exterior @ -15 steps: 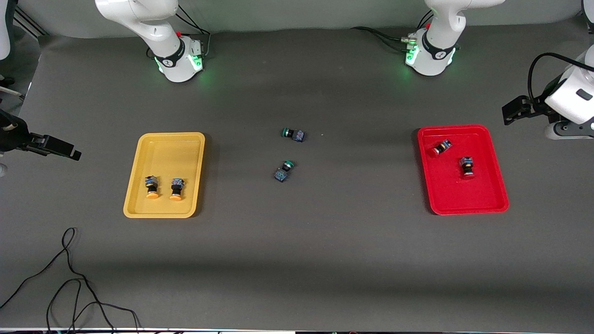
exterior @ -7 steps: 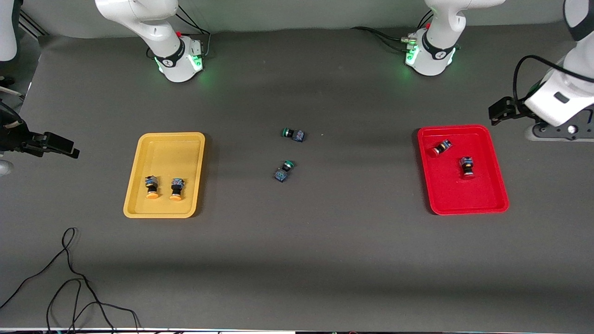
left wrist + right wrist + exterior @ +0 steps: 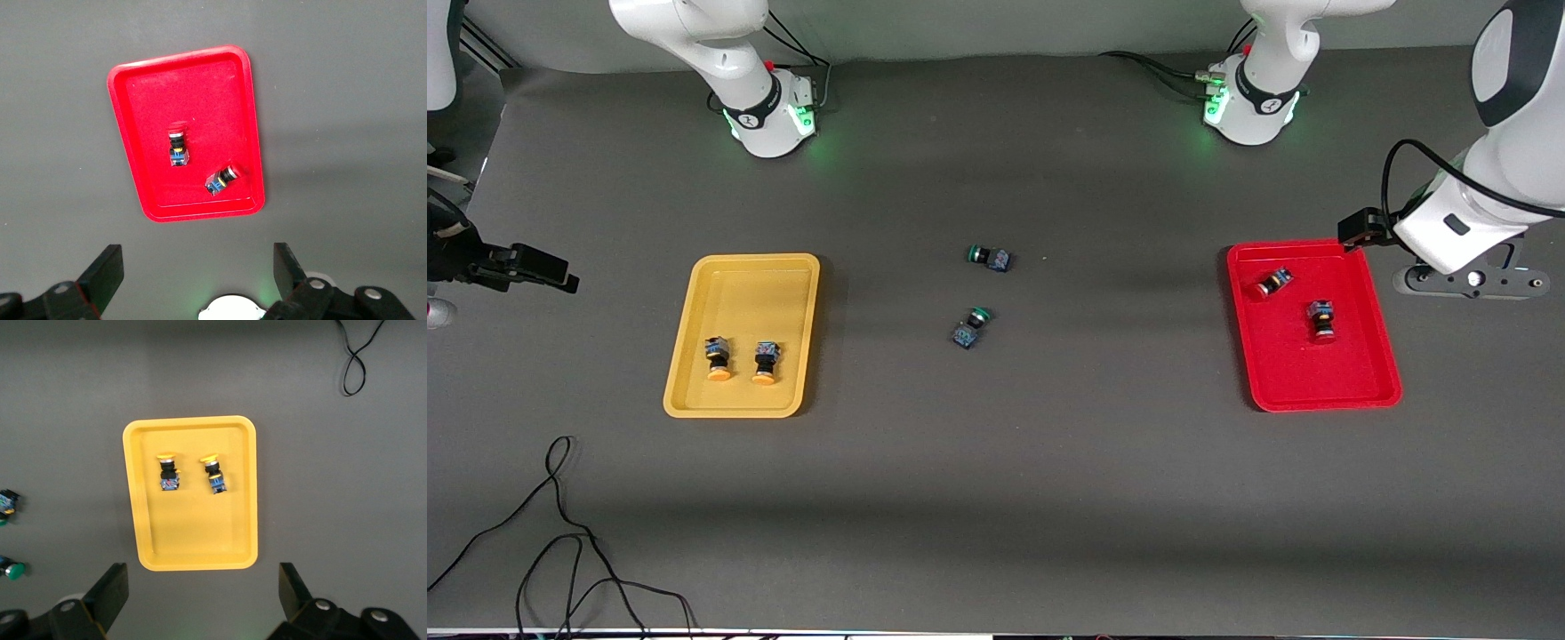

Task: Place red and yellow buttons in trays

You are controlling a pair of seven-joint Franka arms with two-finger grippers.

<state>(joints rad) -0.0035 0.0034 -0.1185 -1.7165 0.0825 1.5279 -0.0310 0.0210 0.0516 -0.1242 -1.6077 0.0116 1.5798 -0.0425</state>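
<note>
On the dark grey table, red buttons lie in the red tray, yellow buttons in the yellow tray. The left gripper and right gripper, both spread wide and empty, hang high above those trays; sorting looks finished, so best to retreat upward, clear of the rims.

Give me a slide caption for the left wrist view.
Open left gripper high above the red tray holding two red buttons.

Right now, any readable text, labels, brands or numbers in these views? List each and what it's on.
No readable text in any view.
Right arm's base ring: a small round white emblem on the black band, not legible as letters.
Left arm's base ring: the same kind of emblem, not legible.
Red buttons, yellow buttons, green buttons: bodies show markings too small to read.
Red tray and yellow tray: no print visible.
</note>
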